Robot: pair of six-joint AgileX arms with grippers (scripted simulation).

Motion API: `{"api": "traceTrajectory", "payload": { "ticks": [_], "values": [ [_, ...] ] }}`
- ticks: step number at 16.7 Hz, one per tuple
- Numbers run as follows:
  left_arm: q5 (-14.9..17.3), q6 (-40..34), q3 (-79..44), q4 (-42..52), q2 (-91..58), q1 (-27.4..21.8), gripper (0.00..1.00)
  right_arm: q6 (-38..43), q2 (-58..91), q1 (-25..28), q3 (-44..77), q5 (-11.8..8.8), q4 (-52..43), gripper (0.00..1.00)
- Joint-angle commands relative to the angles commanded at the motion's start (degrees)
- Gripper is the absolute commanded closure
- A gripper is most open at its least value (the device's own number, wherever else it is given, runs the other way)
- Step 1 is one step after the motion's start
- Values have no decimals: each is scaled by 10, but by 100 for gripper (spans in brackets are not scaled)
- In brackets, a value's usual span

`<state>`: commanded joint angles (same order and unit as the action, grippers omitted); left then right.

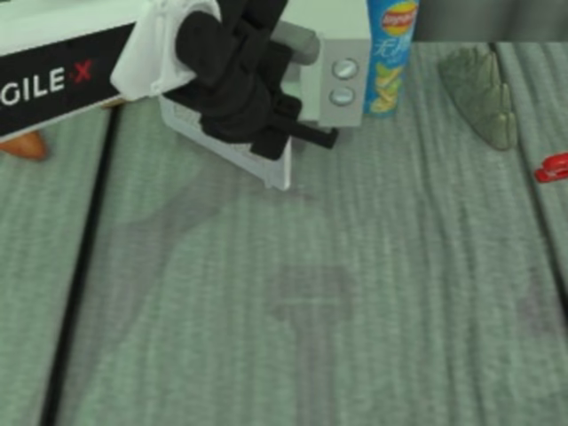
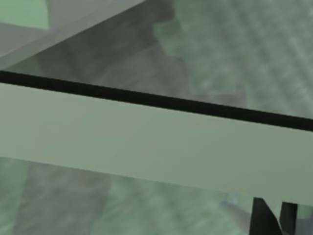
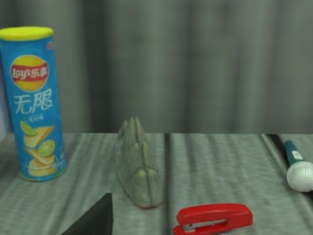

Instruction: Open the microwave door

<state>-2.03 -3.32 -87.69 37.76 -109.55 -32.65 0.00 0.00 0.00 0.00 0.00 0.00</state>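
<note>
The white microwave (image 1: pixel 342 27) stands at the table's back edge, its two silver knobs (image 1: pixel 343 82) facing the front. The microwave door (image 1: pixel 232 149) is swung partly out toward the front, hinged at its left end. My left gripper (image 1: pixel 312 135) reaches over the door's free end from the left. In the left wrist view the microwave door (image 2: pixel 146 142) is a wide pale band. Beside it the two dark fingers (image 2: pixel 266 220) stand close together on a thin pale strip. My right gripper (image 3: pixel 95 220) is out of the top view, parked at the right.
A blue Lay's can (image 1: pixel 390 53) stands just right of the microwave. A grey-green ridged object (image 1: pixel 484 93) and a red stapler (image 1: pixel 552 167) lie at the right. An orange thing (image 1: pixel 22 146) peeks out at the left edge. A blue-and-white item (image 3: pixel 297 171) lies far right.
</note>
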Motion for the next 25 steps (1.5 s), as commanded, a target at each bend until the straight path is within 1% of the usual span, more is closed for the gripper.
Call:
{"api": "traceTrajectory", "payload": {
  "ticks": [21, 23, 25],
  "values": [
    [0, 0, 0, 0, 0, 0, 100, 0, 0, 0, 0, 0, 0, 0],
    [5, 0, 3, -1, -1, -3, 100, 0, 0, 0, 0, 0, 0, 0],
    [14, 16, 13, -4, 10, 3, 100, 0, 0, 0, 0, 0, 0, 0]
  ]
}}
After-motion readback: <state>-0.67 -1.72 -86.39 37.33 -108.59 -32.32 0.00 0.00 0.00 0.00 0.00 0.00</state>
